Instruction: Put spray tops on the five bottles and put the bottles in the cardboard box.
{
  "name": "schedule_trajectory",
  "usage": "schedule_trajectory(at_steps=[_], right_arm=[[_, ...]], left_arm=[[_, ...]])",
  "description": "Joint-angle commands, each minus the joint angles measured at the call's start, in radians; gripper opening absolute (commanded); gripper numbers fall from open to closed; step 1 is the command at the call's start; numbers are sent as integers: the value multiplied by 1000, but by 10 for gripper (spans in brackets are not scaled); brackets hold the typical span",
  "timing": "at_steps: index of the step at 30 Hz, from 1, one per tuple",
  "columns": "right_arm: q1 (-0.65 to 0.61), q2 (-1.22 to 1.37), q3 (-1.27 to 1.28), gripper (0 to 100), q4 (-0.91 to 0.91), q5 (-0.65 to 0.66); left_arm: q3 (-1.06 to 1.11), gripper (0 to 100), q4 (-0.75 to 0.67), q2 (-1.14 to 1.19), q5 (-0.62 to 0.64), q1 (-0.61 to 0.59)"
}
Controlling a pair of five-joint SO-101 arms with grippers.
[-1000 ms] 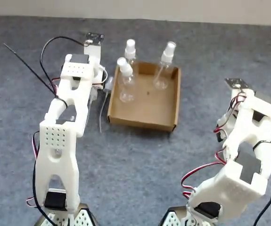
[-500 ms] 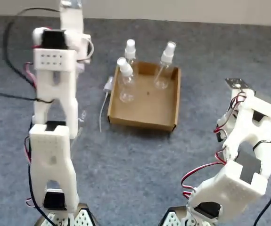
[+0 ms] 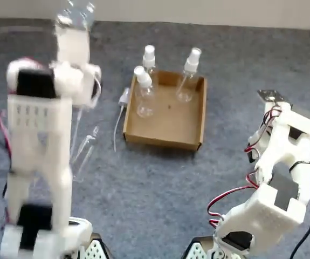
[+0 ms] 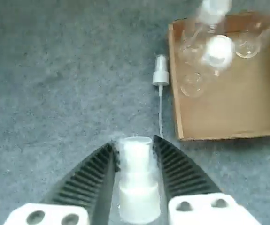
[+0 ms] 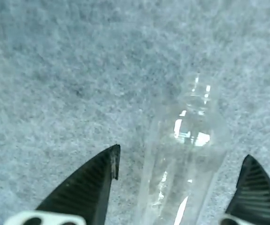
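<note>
Left fingers (image 4: 93, 169) clamped on a white spray top (image 4: 135, 187), high over the worktop's (image 3: 155, 183) left part. Right fingers (image 5: 95, 180) spread wide around a clear bottle (image 5: 184, 164) lying flat, not touching it. Cardboard box (image 3: 165, 127) near the far edge holds three capped bottles (image 3: 145, 91).

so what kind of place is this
Probably a robotics test bench: a white left arm and right arm with exposed wiring, a grey carpet-like surface, and a cardboard box holding clear spray bottles.
</note>
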Motion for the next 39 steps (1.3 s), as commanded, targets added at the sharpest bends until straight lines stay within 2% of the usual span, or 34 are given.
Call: schedule_trajectory(at_steps=[1,6,11,18,23,33,37,39], right_arm=[[-7,-13,-48,335,-4,71],[-4,-13,-54,335,-5,69],[-10,-4,-56,335,-15,-8],[-36,-1,-56,334,-51,-14],[-36,-1,-51,250,-91,-49],[-35,-2,-48,159,-82,-51],[-19,-5,-48,167,-81,-46],[-4,-8,-48,212,-67,9]], left_arm=[[463,2,-212,-357,-20,27],[849,2,-445,-529,-18,30],[1017,2,-560,-550,-18,27],[1046,2,-565,-552,-18,25],[1063,2,-566,-552,-18,25],[1063,2,-566,-552,-18,25],[1063,2,-565,-552,-18,25],[1063,2,-565,-552,-18,25]])
